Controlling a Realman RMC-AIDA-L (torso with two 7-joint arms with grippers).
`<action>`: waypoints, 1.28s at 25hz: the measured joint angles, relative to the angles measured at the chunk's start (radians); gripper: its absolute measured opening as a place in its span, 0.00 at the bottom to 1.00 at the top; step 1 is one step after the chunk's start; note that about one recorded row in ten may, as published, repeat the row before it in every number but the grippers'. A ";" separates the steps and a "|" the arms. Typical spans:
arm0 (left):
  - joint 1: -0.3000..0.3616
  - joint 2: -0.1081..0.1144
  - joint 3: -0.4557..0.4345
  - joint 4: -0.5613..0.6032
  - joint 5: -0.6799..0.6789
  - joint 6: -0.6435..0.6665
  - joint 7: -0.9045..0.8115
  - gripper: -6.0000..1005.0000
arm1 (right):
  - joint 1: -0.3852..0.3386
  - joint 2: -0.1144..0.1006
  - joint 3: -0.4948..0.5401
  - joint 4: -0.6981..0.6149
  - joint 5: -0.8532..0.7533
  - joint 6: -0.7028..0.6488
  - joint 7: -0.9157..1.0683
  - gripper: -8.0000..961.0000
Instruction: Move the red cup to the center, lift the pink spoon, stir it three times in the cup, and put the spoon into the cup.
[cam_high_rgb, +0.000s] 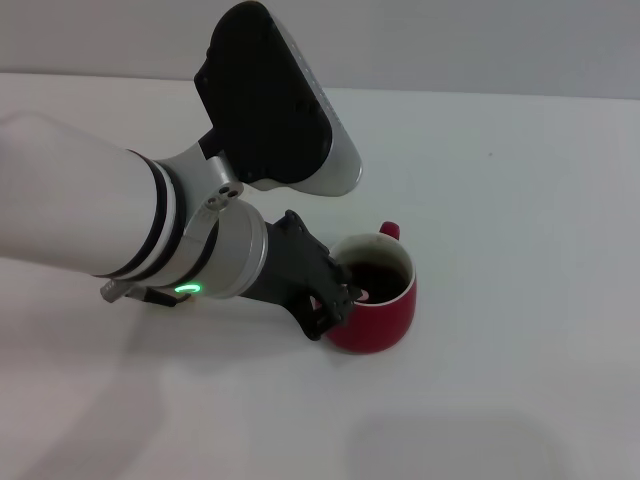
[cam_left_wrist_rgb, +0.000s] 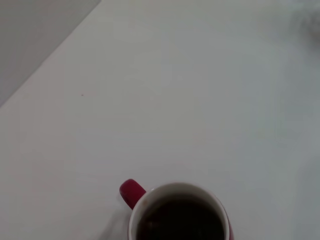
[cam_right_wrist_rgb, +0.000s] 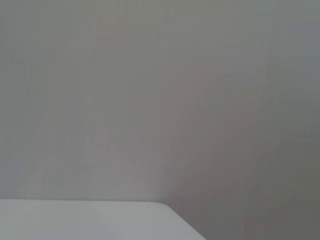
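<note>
Red cup (cam_high_rgb: 378, 298) sits on the white table (cam_high_rgb: 520, 200), its near rim right at the left gripper (cam_high_rgb: 335, 305) tips, handle (cam_high_rgb: 389, 231) on the far side. A pink speck inside may be the pink spoon (cam_high_rgb: 363, 294); whether the fingers clamp anything, I cannot tell. A careless withdrawal could tip the cup.

White table (cam_high_rgb: 520, 200) filling most of head view, matte, faint soft shadows near front edge. Plain grey wall (cam_high_rgb: 450, 40) behind far edge. Even diffuse light. Right wrist view: same grey wall, table corner only.
</note>
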 joint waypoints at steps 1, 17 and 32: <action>0.000 0.000 0.000 0.000 0.001 -0.001 0.001 0.18 | 0.000 0.000 0.000 0.000 0.000 0.000 0.000 0.01; -0.039 -0.002 0.003 0.021 0.032 0.016 0.009 0.14 | 0.002 0.000 0.000 0.002 0.000 -0.001 0.000 0.01; -0.129 -0.002 0.000 0.122 0.067 0.093 0.009 0.14 | -0.007 -0.002 0.000 0.000 0.000 -0.003 0.000 0.01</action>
